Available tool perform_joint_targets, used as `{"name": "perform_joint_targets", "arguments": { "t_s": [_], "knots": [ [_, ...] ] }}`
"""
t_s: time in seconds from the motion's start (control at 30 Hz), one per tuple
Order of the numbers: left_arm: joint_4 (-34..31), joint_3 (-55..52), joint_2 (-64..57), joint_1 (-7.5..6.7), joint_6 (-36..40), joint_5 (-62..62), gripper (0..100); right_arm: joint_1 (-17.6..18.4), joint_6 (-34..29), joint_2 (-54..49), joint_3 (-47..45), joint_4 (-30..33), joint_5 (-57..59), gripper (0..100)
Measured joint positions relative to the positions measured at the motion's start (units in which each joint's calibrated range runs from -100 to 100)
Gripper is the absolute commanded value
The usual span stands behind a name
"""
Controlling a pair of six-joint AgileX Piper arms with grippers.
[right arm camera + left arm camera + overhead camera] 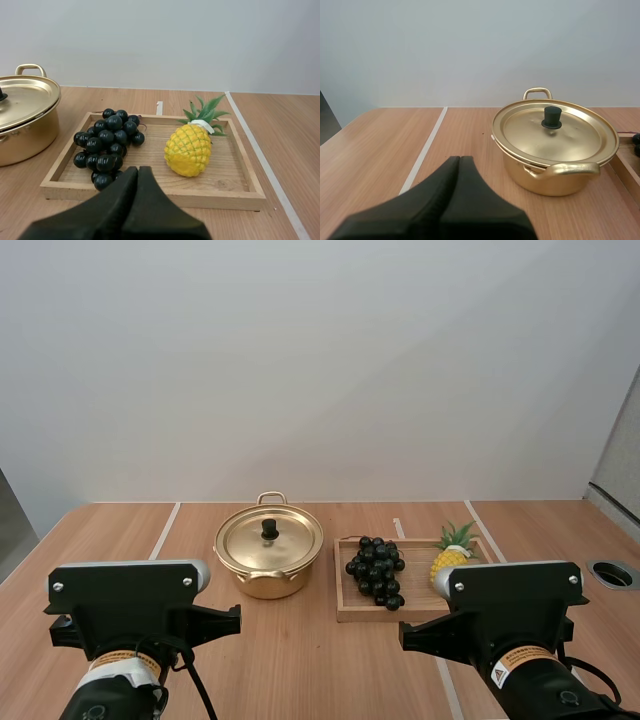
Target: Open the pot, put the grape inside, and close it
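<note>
Since nothing looked touched yet, the left gripper point(460, 160) faced the pot point(268, 562) and the right gripper point(138, 170) faced the grapes point(375, 566), probably lined up for their jobs, both with fingers pressed together and empty. The lid point(268, 540) sat on mid-frame, and the grapes lay in the wooden tray point(345, 613) right of it. Plain wood table point(300, 665), blank pale wall.

Illumination is bright, even and diffuse, apparently from overhead. The wall point(320, 360) reads as flat pale grey, slightly darker toward the high view's corners. The pot point(555, 182) casts a soft, narrow shadow on the surface point(385, 145) at its base. The lid point(570, 140) shows a broad, mild sheen. The grapes point(107, 142) carry small pinpoint highlights. The pineapple point(189, 150) faintly shades the tray point(150, 196) floor beneath it. The left gripper point(460, 159) and right gripper point(138, 168) register as matte black, nearly featureless.
</note>
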State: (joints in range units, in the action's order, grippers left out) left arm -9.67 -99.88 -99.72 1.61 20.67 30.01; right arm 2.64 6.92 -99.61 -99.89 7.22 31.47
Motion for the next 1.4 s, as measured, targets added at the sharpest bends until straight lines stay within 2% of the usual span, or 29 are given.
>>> {"name": "perform_joint_targets", "arguments": {
  "t_s": [0.4, 0.5, 0.9, 1.1, 1.4],
  "knots": [
    [0.11, 0.19, 0.00, 0.00, 0.00, -3.26, 0, 0.00, 0.00, 0.00, -0.11, 0.41, -2.88, 0],
    [0.11, 3.03, 0.00, 0.00, 0.00, -3.26, 0, 0.00, 0.00, 0.00, 0.75, 0.90, -3.30, 0],
    [-0.09, 18.62, 0.00, 0.00, -1.27, -4.06, 0, 0.00, 0.00, -0.23, 23.32, 1.09, -4.77, 0],
    [-0.13, 26.94, -0.13, 0.00, -1.27, 1.58, 0, 0.00, 0.00, -0.36, 32.83, 1.09, -4.36, 0],
    [-0.13, 40.36, -0.25, 0.00, -1.27, 20.82, 0, 0.00, 0.00, -0.39, 43.67, 1.09, 14.91, 0]
  ]
}}
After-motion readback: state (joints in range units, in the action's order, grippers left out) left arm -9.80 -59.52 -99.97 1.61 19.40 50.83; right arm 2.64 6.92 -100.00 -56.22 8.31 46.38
